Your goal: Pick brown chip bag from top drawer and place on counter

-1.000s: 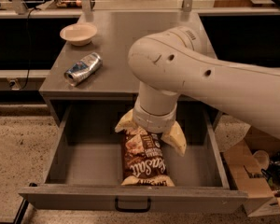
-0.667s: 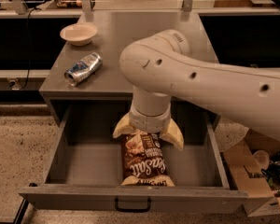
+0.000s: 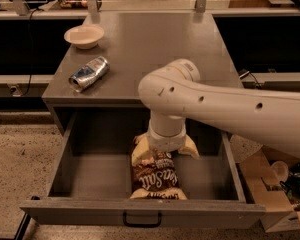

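Note:
The brown chip bag (image 3: 155,176) lies lengthwise in the open top drawer (image 3: 90,169), white script facing up, its near end against the front panel. My gripper (image 3: 163,151) points straight down over the bag's far end. Its two cream fingers (image 3: 138,150) are spread, one on each side of the bag, close to or touching it. The gripper is open. The white arm reaches in from the right and hides the bag's far end. The counter (image 3: 155,44) is the grey top behind the drawer.
A crushed silver-blue can (image 3: 89,73) lies on the counter's left front. A cream bowl (image 3: 84,35) stands at its back left. Cardboard boxes and clutter (image 3: 270,184) sit on the floor right of the drawer. The drawer's black handle (image 3: 142,219) is at its front.
The arm has swung and the wrist has dropped lower into the drawer, bringing the fingers down around the bag's far end. The bag, can and bowl have not moved.

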`<state>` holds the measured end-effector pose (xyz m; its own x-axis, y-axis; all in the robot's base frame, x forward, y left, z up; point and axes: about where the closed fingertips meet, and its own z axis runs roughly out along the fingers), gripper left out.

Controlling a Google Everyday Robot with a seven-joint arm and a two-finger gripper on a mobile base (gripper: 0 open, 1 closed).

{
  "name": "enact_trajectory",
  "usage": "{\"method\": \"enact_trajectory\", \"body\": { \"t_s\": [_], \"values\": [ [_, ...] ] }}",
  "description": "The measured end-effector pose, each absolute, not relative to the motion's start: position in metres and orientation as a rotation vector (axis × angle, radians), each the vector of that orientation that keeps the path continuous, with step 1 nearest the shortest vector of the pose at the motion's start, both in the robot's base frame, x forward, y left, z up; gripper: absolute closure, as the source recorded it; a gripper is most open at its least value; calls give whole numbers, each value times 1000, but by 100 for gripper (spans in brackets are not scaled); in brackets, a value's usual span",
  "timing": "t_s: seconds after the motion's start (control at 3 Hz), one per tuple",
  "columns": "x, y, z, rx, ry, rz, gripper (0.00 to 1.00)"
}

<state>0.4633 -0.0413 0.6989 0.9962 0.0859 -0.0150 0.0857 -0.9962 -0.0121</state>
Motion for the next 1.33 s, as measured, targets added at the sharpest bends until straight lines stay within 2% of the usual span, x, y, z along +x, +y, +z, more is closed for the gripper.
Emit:
{"method": "enact_trajectory", "body": {
  "t_s": [0.33,0.67,1.33],
  "values": [
    [463,-50,668,-3092,-266,42,18],
    [458,-43,656,-3062,-376,46,41],
    [444,9,688,-2891,-464,66,87]
  ]
}}
